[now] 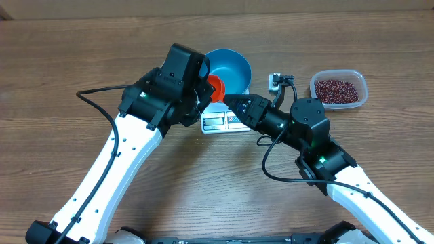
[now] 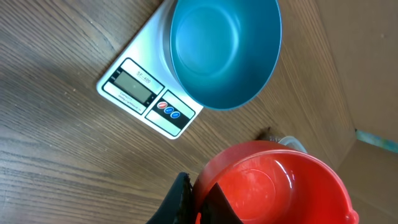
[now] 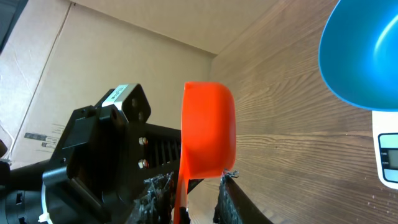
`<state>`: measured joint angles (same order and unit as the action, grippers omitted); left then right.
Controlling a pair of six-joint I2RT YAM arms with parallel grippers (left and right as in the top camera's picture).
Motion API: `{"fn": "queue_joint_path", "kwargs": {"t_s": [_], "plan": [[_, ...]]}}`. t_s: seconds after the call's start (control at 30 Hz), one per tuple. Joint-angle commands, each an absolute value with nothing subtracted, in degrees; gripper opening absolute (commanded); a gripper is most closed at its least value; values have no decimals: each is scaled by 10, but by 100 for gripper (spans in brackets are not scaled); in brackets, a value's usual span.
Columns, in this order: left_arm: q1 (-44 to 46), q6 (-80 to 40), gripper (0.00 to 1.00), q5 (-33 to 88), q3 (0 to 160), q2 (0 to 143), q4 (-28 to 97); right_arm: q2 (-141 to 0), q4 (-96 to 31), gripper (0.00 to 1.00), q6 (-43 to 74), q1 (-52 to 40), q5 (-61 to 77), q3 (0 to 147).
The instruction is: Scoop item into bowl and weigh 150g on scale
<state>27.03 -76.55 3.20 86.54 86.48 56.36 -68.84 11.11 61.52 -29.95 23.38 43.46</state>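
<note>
The blue bowl (image 1: 230,68) stands empty on the white scale (image 1: 220,120); in the left wrist view the bowl (image 2: 224,50) covers the far end of the scale (image 2: 140,87). The item, dark red beans (image 1: 337,89), lies in a clear tub at the right. My left gripper (image 1: 207,91) is shut on the wall of an empty red scoop (image 2: 273,186), held upright beside the bowl. My right gripper (image 3: 189,199) stands open around the scoop's handle (image 3: 180,199), with a gap to one finger.
A small camera with a black cable (image 1: 277,83) is mounted on my right arm. Both arms meet close together just in front of the scale. A cardboard wall (image 3: 124,56) runs along the table's far side.
</note>
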Motion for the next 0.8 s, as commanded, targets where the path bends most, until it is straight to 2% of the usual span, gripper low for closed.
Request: {"fn": "queue_joint_path", "kwargs": {"t_s": [0.0,0.2,0.27,0.33,0.43,0.57,0.73,0.77], "plan": [[277,-774,4,47,863,869,566,-685,116,23,615,-309,225,446],[284,-773,5,47,863,869,566,-690,115,6,615,-309,221,446],[284,-772,8,47,863,869,566,-691,115,4,615,-309,220,446],[284,-771,16,45,863,869,566,-692,115,4,613,-309,217,445],[284,-771,36,42,863,869,566,-692,105,4,613,-308,208,445],[282,-756,72,14,863,869,566,-691,83,4,592,-297,201,445],[265,-650,87,-2,863,869,558,-691,48,4,555,-255,208,446],[261,-607,87,-3,863,869,550,-690,39,4,537,-241,218,448]]}}
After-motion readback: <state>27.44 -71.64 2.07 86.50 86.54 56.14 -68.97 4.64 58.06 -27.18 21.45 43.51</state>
